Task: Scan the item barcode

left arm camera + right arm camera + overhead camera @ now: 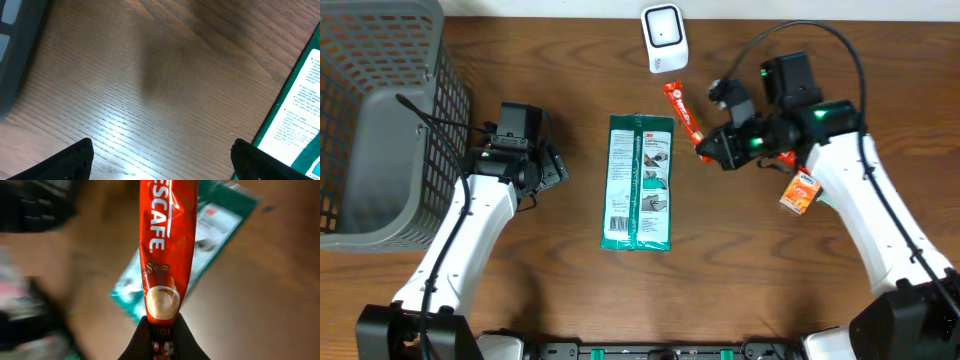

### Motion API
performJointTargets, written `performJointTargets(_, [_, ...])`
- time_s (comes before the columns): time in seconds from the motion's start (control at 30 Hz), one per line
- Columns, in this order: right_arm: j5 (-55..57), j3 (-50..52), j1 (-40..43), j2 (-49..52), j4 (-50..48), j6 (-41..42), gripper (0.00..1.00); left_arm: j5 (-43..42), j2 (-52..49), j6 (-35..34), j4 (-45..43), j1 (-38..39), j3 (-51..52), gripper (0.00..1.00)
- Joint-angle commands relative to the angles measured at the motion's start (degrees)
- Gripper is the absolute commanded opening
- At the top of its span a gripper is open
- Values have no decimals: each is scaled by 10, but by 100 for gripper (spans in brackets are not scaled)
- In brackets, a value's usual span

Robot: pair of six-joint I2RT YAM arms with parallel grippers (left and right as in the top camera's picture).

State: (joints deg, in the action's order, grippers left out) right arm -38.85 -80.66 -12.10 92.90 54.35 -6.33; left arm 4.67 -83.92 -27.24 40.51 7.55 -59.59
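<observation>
Overhead: right gripper [706, 150] pinches the near end of the red Nescafe sachet [682, 110]; the sachet runs from it toward the white scanner [663, 38]. Left gripper [556, 168] spread, holding nothing, green packet [640, 182] just beside it.
Left wrist: fingers [75, 160] wide apart over the tabletop [150, 75].
Right wrist: sachet clamped between the fingertips, packet beyond.

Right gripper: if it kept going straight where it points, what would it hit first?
Probably the green packet. The right gripper, shut on the sachet, points toward it in the overhead view. Height is unclear, so it could pass over.
</observation>
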Motion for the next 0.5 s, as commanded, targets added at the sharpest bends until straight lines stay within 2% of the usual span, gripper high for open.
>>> performJointTargets(0.0, [-198,-3,51,0,23,16,1,3,-3,-10,2,-2,-6,89])
performJointTargets(0.2, [-291,-2,107,1,49,10,1,3,-3,-10,2,-2,-6,89])
performJointTargets(0.47, [-329,-2,115,1,76,-12,1,3,-3,-10,2,-2,-6,89])
